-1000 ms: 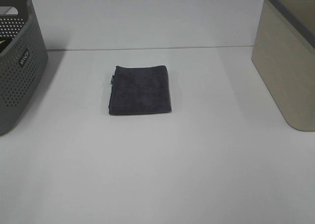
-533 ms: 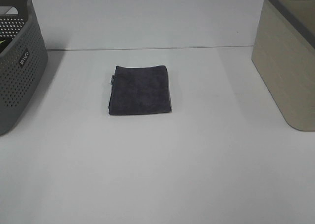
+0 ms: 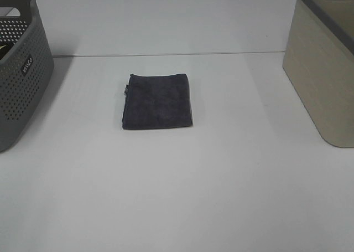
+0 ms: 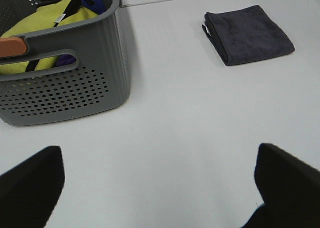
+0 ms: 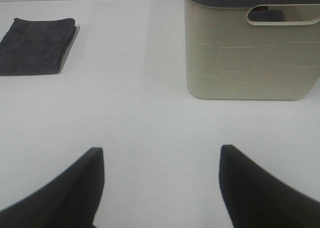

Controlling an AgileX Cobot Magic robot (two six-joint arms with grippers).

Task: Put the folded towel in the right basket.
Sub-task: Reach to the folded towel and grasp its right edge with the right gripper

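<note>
While the left claw [image 4: 159,155] and right claw [image 5: 161,153] are gaping wide, holding nothing, the folded towel [image 3: 157,101] is lying flat near the middle of the white table [image 3: 221,196], with the right basket [image 3: 321,80] at its three o'clock. The towel is looking soft, light and floppy, so pinching a thick folded edge seems best. Only the left wrist view is showing yellow cloth [image 4: 35,22] inside the grey basket [image 4: 65,92]; the overhead view is showing neither claw.

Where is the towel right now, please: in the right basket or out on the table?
Out: the towel lies folded on the table, apart from the right basket.
</note>
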